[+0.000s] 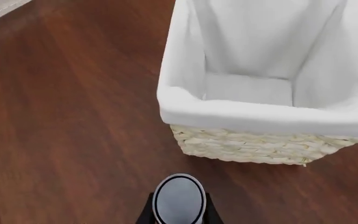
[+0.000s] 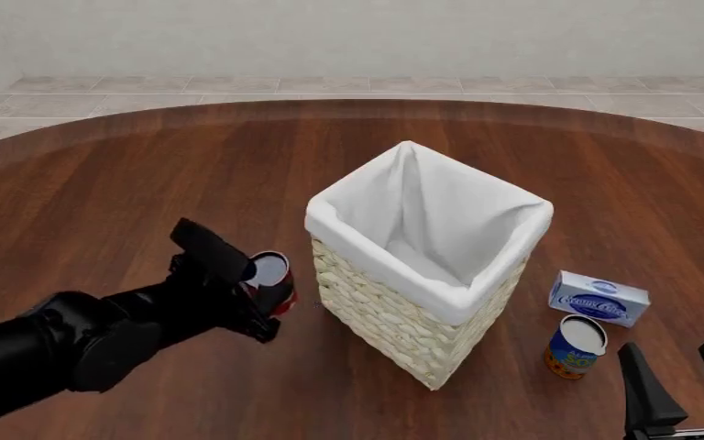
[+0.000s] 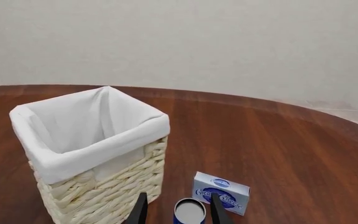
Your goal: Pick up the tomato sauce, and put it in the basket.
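Roughly centred: tall square wicker basket [image 2: 420, 302] with white cloth lining folded over the rim, standing upright on the round dark-wood counter [image 2: 107, 192].
Basket interior: lined in white, seen open from above in the left wrist view.
Tomato sauce [image 2: 271, 282]: small red-labelled can with silvery top, just beside the basket on its left side, upright.
Left gripper [image 2: 252, 295]: black, reaching in from the left, jaws pinching the tomato sauce on either side of the can.
Height of the can: cannot tell whether resting on the counter or lifted.
Right gripper [image 2: 682, 376]: low at the right edge, jaws spread, holding nothing.
Blue-labelled can [image 2: 575, 347]: orange base, pale top, right of the basket, near the right gripper.
Pale blue-white box [image 2: 598, 298]: lying just behind the blue-labelled can.
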Action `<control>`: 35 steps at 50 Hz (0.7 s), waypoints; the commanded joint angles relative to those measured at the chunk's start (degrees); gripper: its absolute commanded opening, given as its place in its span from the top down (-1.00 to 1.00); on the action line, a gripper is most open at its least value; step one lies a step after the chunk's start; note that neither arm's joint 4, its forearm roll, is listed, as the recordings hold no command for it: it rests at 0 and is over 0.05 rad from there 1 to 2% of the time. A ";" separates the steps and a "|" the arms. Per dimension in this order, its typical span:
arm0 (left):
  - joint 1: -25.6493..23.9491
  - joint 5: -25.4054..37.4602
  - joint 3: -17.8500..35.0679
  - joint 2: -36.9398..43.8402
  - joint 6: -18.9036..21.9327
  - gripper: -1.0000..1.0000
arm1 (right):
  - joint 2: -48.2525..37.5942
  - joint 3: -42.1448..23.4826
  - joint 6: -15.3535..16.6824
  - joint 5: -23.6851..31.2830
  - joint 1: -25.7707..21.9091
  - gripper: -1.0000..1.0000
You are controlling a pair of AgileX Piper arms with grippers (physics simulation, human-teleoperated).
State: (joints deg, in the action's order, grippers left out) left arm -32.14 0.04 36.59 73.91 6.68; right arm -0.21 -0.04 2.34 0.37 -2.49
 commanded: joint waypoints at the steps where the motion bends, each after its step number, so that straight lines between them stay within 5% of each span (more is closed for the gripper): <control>1: 1.67 5.26 2.77 -5.54 2.51 1.00 | -0.05 0.00 0.04 -0.18 -0.08 -1.00; 35: 2.12 18.81 19.61 -10.19 10.03 1.00 | 0.11 0.01 0.08 0.05 -0.48 -1.00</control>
State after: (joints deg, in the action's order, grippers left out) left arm -28.95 15.77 50.97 63.71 13.92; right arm -0.14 -0.03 2.45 0.36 -2.91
